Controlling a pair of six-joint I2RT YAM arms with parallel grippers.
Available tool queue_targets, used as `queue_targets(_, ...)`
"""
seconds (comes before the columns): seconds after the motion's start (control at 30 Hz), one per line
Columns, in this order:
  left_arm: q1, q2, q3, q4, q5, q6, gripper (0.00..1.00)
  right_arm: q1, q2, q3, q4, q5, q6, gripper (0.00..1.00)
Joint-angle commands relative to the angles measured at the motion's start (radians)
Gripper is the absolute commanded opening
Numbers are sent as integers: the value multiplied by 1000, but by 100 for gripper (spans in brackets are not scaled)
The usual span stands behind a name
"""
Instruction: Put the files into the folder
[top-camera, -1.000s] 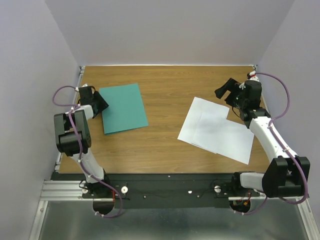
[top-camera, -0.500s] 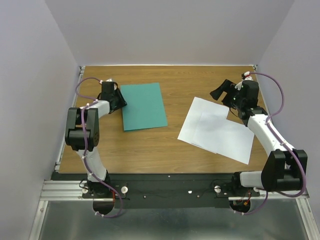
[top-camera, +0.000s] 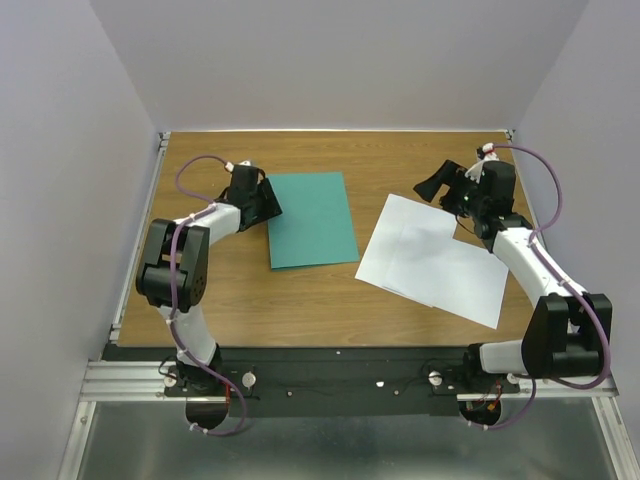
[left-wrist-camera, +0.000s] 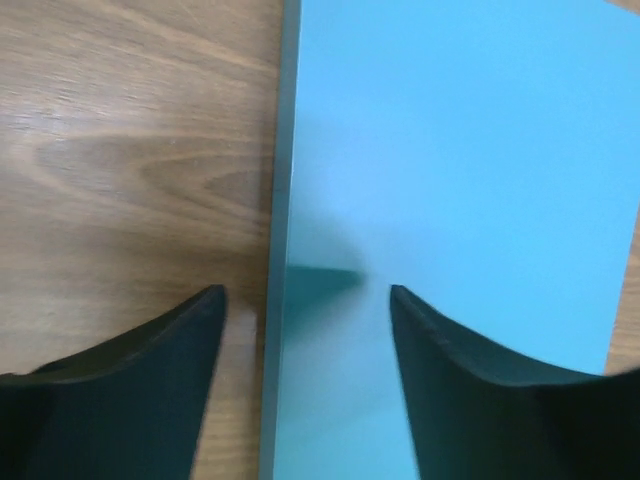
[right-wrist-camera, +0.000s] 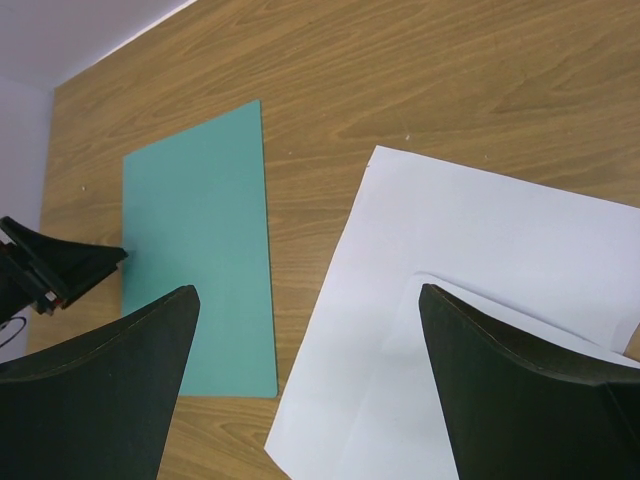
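Observation:
The teal-green folder (top-camera: 312, 220) lies flat and closed on the wooden table, left of centre. My left gripper (top-camera: 268, 203) is low at its left edge, open. In the left wrist view the folder's (left-wrist-camera: 460, 180) long edge runs between the two fingers of the left gripper (left-wrist-camera: 306, 295), one over wood and one over the cover. The files (top-camera: 430, 255), two overlapping white sheets, lie flat right of the folder with a strip of wood between. My right gripper (top-camera: 440, 185) hovers above their far corner, wide open and holding nothing. The right wrist view shows folder (right-wrist-camera: 195, 240) and files (right-wrist-camera: 470, 300) below.
Lilac walls close in the table (top-camera: 330, 300) at the back and both sides. A black rail (top-camera: 330, 365) with the arm bases runs along the near edge. Bare wood lies in front of the folder and files.
The folder has slid to the right across the table, with my left gripper following at its left edge. It now lies nearer the files. The right gripper has shifted slightly left.

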Motion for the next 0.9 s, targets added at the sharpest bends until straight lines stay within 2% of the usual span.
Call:
queue_targets(0.0, -22, -122, 152, -141, -173, 89, 85, -1, -23, -23, 32, -22, -13, 100)
queue_targets(0.07, -48, -174, 295, -166, -202, 157, 93, -1, -39, -31, 32, -7, -10, 100)
queue_targets(0.1, -61, -186, 347, -166, -213, 250, 95, -3, -47, -35, 32, 1, -8, 100)
queue_targets(0.17, -99, -197, 525, -172, -207, 336, 96, -1, -70, -58, 32, 33, -1, 100)
queue_targets(0.2, -113, -194, 582, -172, -190, 432, 96, -3, -78, -66, 32, 45, 1, 100)
queue_targets(0.23, -125, -182, 684, -172, -174, 471, 98, -3, -82, -81, 30, 73, 4, 100)
queue_targets(0.3, -147, -167, 768, -161, -97, 554, 99, -3, -107, -98, 30, 99, 6, 100)
queue_targets(0.37, -148, -127, 913, -157, -84, 588, 98, -3, -122, -119, 30, 140, 7, 100)
queue_targets(0.47, -150, -75, 1059, -190, 46, 660, 98, -3, -150, -144, 26, 199, -1, 100)
queue_targets(0.5, -159, -71, 1059, -201, 125, 701, 99, -3, -157, -150, 24, 212, -2, 100)
queue_targets(0.57, -185, -100, 986, -229, 146, 847, 98, -3, -177, -161, 23, 254, -2, 100)
queue_targets(0.73, -372, -237, 645, -215, -59, 1132, 98, -3, -162, -169, 23, 294, 1, 100)
queue_targets(0.87, -438, -294, 413, -229, -101, 1280, 98, -3, -101, -150, 23, 272, -7, 100)
